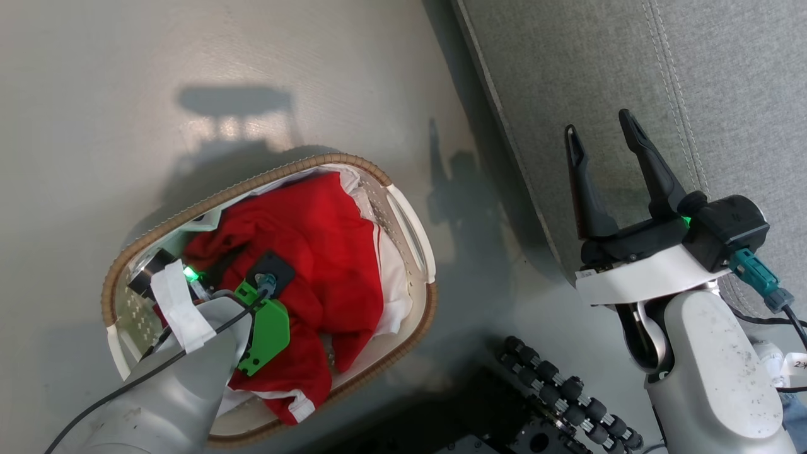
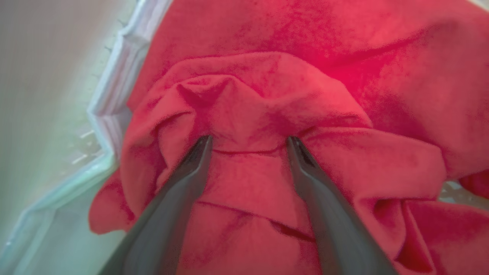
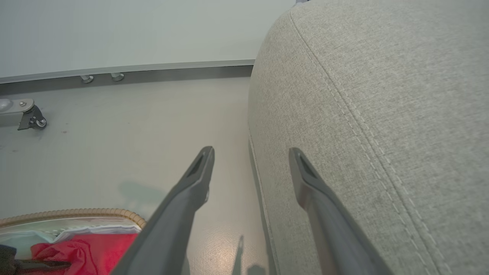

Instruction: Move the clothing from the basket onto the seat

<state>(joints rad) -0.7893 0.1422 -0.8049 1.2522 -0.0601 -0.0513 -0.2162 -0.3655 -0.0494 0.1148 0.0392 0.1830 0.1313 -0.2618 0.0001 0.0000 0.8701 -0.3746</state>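
I am reaching my left fingers [image 2: 179,191] down into the basket [image 1: 413,230], which is sitting on the floor [image 1: 126,63] just beside the seat [image 1: 599,63]. I am holding them spread wide, their tips pressing against the clothing [image 1: 321,252] with a raised hump of cloth lying between them, not pinched. The clothing is lying heaped in the basket, bright red and soft, crumpling into deep folds and rounded ridges. It is covering most of the white lining, and one end with a white edge is trailing toward the basket's near rim. Up close the fabric is looking matte and slightly fuzzy. I am holding my right fingers [image 1: 656,170] spread as well, gripping nothing, hanging over the front edge of the grey woven seat near its stitched seam.
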